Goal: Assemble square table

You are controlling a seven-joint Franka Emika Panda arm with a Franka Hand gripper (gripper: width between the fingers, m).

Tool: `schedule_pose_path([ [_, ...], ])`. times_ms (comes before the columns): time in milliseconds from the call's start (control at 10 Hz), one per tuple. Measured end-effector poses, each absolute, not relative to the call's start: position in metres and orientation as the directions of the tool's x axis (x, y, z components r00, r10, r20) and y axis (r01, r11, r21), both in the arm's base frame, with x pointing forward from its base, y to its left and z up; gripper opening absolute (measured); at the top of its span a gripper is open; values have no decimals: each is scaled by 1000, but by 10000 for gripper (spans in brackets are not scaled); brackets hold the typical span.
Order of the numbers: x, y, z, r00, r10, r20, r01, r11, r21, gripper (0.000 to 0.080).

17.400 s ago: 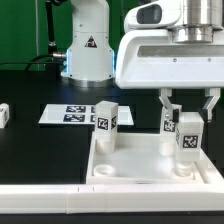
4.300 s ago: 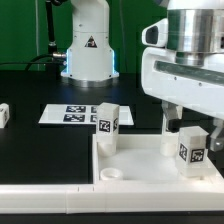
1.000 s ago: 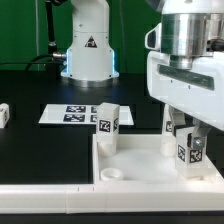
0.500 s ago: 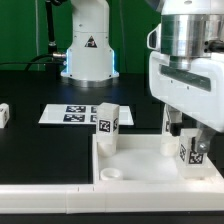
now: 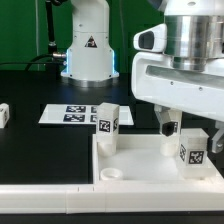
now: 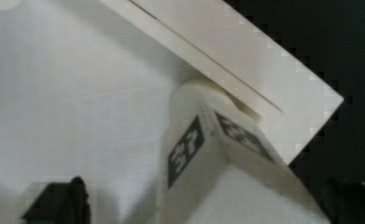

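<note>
The square table (image 5: 140, 168) lies flat on the black bench (image 5: 30, 145) in the foreground of the exterior view, a white slab with its raised rim (image 5: 150, 185) and hollow side facing up. The gripper (image 5: 190, 135) hangs over the slab's end on the exterior view's right, its fingers (image 5: 164, 123) spread wide and pinching nothing. They stand to either side of the near leg (image 5: 192, 153), which is upright in the near corner on that side with a black-and-white tag facing the camera. In the wrist view this leg shows tags on two of its faces and stands on the slab close to the rim. It is clearly apart from the one dark fingertip (image 6: 58, 200) that shows plainly; the other fingertip is too dim to judge. Just behind the near leg a second leg (image 5: 171, 130) stands upright at the far corner, partly hidden by a finger. A third leg (image 5: 107, 124) stands upright at the far corner on the exterior view's left. The near corner on that side shows an open round socket (image 5: 113, 176). Beyond the slab the marker board (image 5: 68, 113) lies flat on the bench, near the third leg. A small white block (image 5: 4, 113) sits at the exterior view's left edge, cut off by the frame and well apart from the slab; what it is cannot be told. The arm's white base (image 5: 85, 45) stands at the back of the bench
</note>
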State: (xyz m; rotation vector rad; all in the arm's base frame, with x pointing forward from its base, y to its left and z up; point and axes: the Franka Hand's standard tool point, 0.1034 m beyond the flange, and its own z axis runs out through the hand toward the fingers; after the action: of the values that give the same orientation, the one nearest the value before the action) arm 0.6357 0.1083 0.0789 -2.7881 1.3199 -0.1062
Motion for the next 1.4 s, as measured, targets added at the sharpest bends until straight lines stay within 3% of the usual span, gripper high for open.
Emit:
schedule_pose_path([
  [200,638,111,80,763,-644,57,-639,-765,-77,649],
  [300,639,113,81,854,-515,78,-512,-857,-54,649],
  [900,640,112,78,986,-132,100,-133,-991,-1,649],
  [1100,640,111,78,991,-90,100,-91,-996,9,378],
  [1200,640,111,78,991,-90,100,-92,-996,9,378],
  [1300,639,110,78,990,-96,100,-98,-995,8,287],
  [1400,639,110,78,989,-109,100,-110,-994,7,287],
])
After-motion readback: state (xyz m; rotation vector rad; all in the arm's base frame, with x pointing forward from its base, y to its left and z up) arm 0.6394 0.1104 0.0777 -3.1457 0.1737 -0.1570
